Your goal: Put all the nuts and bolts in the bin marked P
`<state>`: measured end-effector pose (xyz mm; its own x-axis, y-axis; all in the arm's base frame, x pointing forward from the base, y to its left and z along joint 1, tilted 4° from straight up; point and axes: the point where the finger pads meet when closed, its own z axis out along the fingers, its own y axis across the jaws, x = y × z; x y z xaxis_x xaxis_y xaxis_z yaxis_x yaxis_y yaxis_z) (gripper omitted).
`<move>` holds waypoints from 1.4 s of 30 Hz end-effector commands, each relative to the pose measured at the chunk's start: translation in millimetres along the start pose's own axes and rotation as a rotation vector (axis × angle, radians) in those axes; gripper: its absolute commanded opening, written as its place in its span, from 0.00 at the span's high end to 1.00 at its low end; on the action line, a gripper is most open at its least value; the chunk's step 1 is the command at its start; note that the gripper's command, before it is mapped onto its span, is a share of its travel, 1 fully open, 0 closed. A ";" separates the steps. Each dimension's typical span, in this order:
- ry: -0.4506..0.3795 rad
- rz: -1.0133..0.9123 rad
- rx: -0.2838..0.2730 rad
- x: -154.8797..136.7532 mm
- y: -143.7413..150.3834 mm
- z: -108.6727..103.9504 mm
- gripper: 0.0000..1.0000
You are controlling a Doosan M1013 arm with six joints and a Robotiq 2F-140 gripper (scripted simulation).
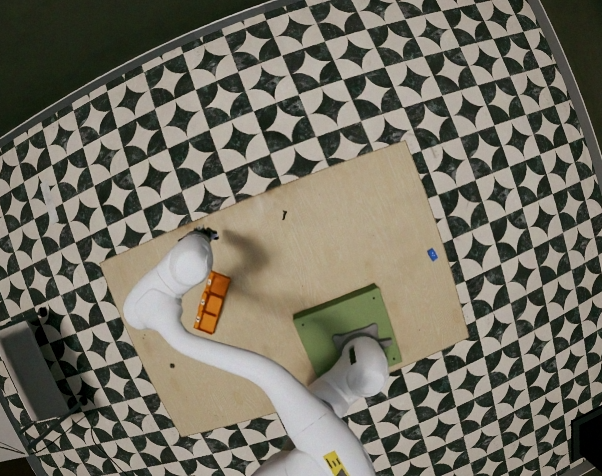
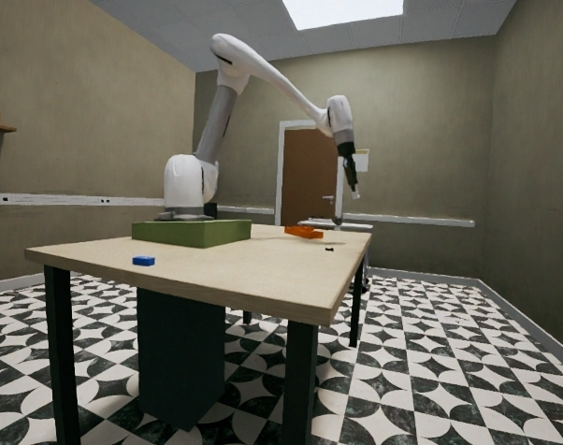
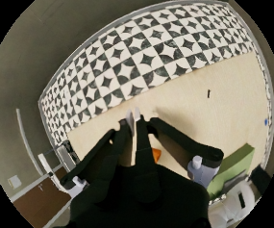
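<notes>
A dark bolt (image 1: pixel 284 215) (image 2: pixel 329 249) (image 3: pixel 209 93) lies on the table toward the edge away from the robot base. A small round dark piece, possibly a nut (image 1: pixel 172 365), lies in the table's left part in the top view. An orange bin (image 1: pixel 207 322) (image 2: pixel 303 233) (image 3: pixel 156 155) with three compartments stands on the table; white labels on its side are too small to read. My gripper (image 2: pixel 354 195) (image 3: pixel 135 114) is shut, with nothing visible between its fingertips. It is high above the table, near the far edge beyond the bin. The arm hides part of the table.
A blue block (image 1: pixel 432 254) (image 2: pixel 143 260) (image 3: pixel 266 122) lies near the table's right edge in the top view. A green platform (image 1: pixel 342 312) (image 2: pixel 176 232) (image 3: pixel 232 169) is under the robot base. Tiny faint specks (image 1: pixel 144 337) lie near the left edge.
</notes>
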<state>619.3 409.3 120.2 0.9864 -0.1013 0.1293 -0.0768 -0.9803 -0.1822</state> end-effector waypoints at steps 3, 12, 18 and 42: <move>-0.020 -0.028 -0.035 1.8 36.8 -7.3 0.85; -0.044 -0.053 -0.067 -1.2 94.2 -17.4 0.85; -0.044 -0.053 -0.067 -6.3 137.0 -25.2 0.85; -0.142 -0.125 -0.138 -52.3 280.7 -54.3 0.85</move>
<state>549.6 151.8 115.0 0.9994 0.0327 0.0080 0.0330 -0.9987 -0.0395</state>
